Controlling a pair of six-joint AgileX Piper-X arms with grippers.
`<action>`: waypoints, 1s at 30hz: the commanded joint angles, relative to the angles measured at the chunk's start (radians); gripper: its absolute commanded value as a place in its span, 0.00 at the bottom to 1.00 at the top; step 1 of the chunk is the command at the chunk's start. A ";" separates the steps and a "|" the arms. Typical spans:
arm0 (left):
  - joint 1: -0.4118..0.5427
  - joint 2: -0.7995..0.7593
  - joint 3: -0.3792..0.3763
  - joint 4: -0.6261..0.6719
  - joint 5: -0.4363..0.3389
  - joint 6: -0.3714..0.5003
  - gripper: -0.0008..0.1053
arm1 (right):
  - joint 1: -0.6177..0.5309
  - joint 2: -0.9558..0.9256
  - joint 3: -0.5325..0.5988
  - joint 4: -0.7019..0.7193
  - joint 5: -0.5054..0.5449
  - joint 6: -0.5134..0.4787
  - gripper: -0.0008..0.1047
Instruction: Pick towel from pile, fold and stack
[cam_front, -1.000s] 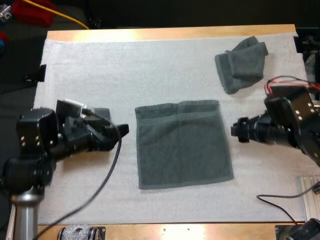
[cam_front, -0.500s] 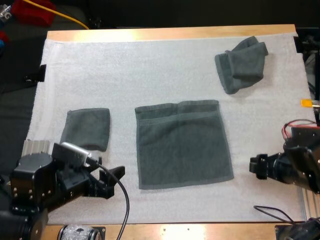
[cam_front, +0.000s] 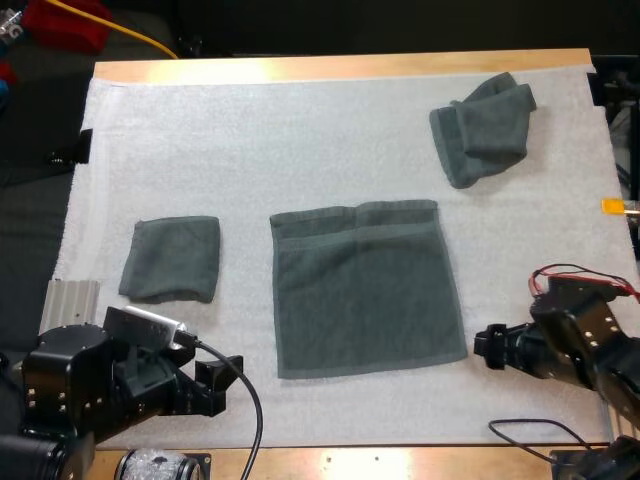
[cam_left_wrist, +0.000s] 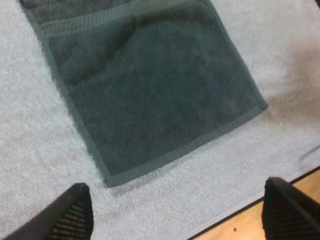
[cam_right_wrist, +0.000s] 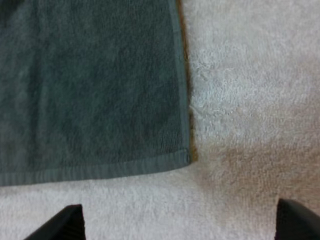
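A dark grey-green towel (cam_front: 365, 288) lies spread flat in the middle of the white mat (cam_front: 300, 150). A folded towel (cam_front: 172, 259) sits to its left, and a crumpled one (cam_front: 483, 127) lies at the far right. My left gripper (cam_front: 222, 374) hovers open just off the flat towel's near left corner (cam_left_wrist: 107, 179), with fingertips (cam_left_wrist: 75, 210) wide apart. My right gripper (cam_front: 490, 346) is open beside the near right corner (cam_right_wrist: 186, 157) of the towel, its fingers (cam_right_wrist: 70, 220) spread and empty.
The table's wooden front edge (cam_front: 400, 462) runs close behind both grippers. A metal bracket (cam_front: 68, 300) lies at the mat's left edge near the folded towel. Bare mat stretches across the far side.
Both arms have drawn back toward the table's near edge. The left gripper moved from beside the folded towel to the flat towel's near left corner. The right gripper dropped toward the near right corner.
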 joint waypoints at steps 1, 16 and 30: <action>-0.006 -0.005 0.006 0.004 -0.010 0.001 0.65 | -0.001 0.010 0.019 -0.031 -0.021 0.007 0.70; -0.006 -0.005 0.018 0.004 -0.008 0.001 0.65 | -0.189 0.163 0.224 -0.336 -0.327 0.032 0.69; -0.006 -0.005 0.018 0.004 -0.008 0.001 0.65 | -0.257 0.381 0.308 -0.622 -0.533 0.097 0.69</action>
